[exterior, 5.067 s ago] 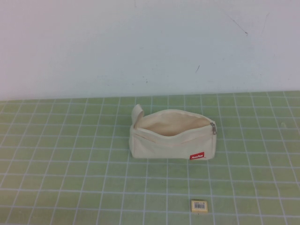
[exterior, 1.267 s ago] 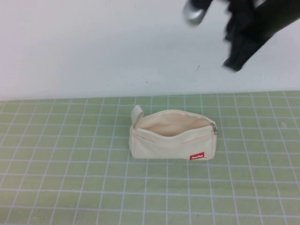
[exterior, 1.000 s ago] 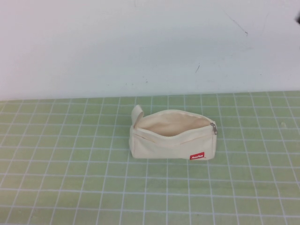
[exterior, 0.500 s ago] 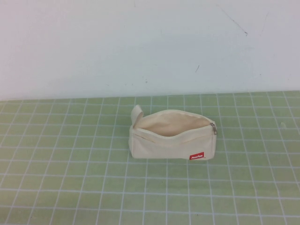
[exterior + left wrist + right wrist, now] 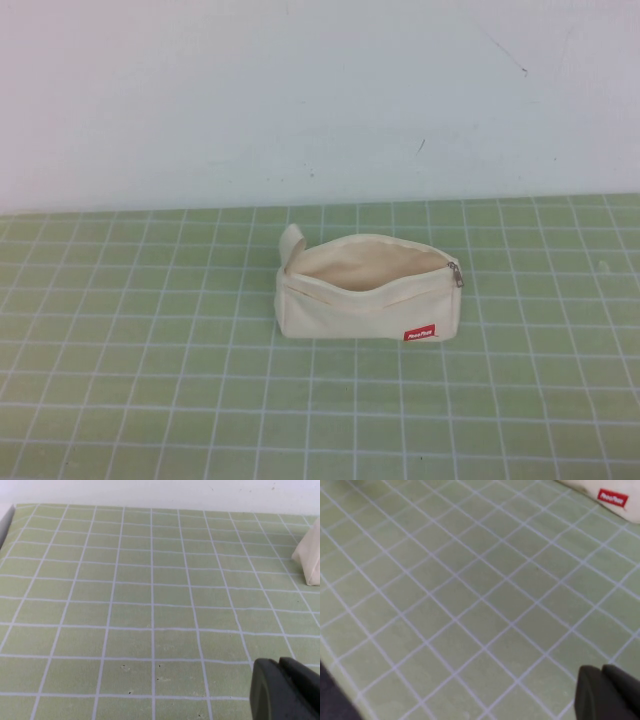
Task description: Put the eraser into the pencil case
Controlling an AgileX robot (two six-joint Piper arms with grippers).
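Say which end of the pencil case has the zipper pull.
The robot's-right end: the pencil case has its zipper pull there, while the left end carries a fabric tab. The left gripper and right gripper, both shut, hang over the mat.

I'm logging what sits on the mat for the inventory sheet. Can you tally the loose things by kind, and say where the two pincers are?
Pencil case: 1
Eraser on the mat: 0 visible in any view
Total: 1

Left pincer is low over bare mat, left of the case. Right pincer is low over bare mat, in front of the case's red label. Neither holds anything visible.
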